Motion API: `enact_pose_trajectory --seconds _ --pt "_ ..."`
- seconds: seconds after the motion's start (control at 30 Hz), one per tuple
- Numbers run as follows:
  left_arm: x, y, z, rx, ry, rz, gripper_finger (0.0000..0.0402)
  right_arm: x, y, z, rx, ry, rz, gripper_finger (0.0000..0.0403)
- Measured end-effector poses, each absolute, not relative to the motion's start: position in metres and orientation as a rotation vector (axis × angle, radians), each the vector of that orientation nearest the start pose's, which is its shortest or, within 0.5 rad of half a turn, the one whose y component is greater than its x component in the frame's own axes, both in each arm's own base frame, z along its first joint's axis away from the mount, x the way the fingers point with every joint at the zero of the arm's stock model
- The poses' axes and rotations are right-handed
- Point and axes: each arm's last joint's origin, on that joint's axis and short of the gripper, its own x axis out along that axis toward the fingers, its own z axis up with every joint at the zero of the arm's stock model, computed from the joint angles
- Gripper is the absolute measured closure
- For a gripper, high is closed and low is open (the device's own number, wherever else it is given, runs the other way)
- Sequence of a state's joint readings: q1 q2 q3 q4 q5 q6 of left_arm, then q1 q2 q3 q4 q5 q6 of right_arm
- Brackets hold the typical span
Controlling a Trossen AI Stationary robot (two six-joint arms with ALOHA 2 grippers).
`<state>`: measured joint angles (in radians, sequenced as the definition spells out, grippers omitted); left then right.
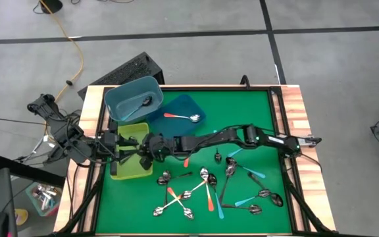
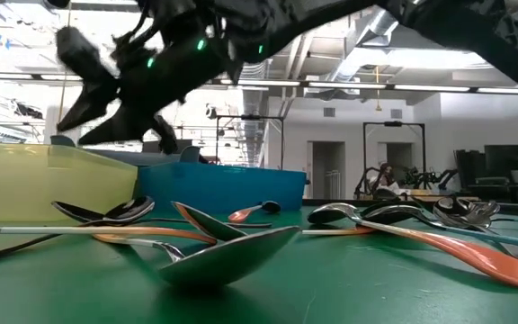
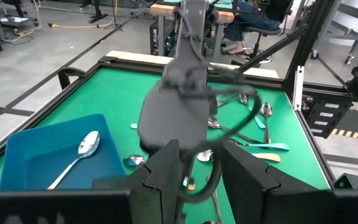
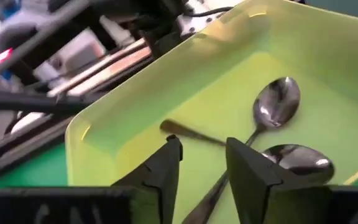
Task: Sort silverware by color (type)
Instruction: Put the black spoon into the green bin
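Observation:
My right gripper (image 1: 147, 146) (image 4: 204, 168) hangs open over the yellow-green bin (image 1: 120, 174) (image 4: 123, 118), holding nothing. In that bin lie plain metal spoons (image 4: 279, 101) (image 4: 298, 162), flat on its floor. My left gripper (image 1: 125, 149) (image 3: 201, 171) is open too, close beside the right one at the same bin, and its wrist view is filled in the middle by the right arm's wrist (image 3: 173, 118). The light teal bin (image 1: 134, 97) holds one teal-handled spoon (image 1: 143, 103). The dark blue tray (image 1: 188, 106) holds one orange-handled spoon (image 1: 181, 117) (image 3: 82, 152). Several mixed spoons (image 1: 206, 181) lie loose on the green mat.
The loose spoons spread over the mat's near and right parts (image 1: 252, 191), some overlapping. A black box (image 1: 129, 71) stands behind the teal bin. Black rails (image 1: 293, 108) border the mat. Cables and an orange cord (image 1: 77, 56) lie on the floor at far left.

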<state>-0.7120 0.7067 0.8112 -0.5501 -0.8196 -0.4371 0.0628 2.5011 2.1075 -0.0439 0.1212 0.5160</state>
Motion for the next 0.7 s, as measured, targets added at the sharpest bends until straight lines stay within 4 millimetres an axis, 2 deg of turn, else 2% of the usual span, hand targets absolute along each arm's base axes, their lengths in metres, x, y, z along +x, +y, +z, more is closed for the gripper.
enact_pose_trajectory --seconds 0.2,0.4,0.53,0.7 --pt "0.116 -0.073 0.322 -0.125 0.290 0.173 0.0301 0.542 0.038 0.232 0.307 0.539 -0.141 0.0247" --pt "0.116 -0.073 0.322 -0.130 0.290 0.173 0.0301 0.502 0.067 0.261 0.079 0.786 -0.050 0.0251" --pt "0.116 -0.073 0.322 -0.134 0.289 0.173 0.0301 0.487 0.095 0.255 -0.001 0.917 0.009 0.0252" --pt "0.116 -0.073 0.322 -0.135 0.289 0.173 0.0301 0.485 0.130 0.224 -0.060 0.997 0.066 0.0248"
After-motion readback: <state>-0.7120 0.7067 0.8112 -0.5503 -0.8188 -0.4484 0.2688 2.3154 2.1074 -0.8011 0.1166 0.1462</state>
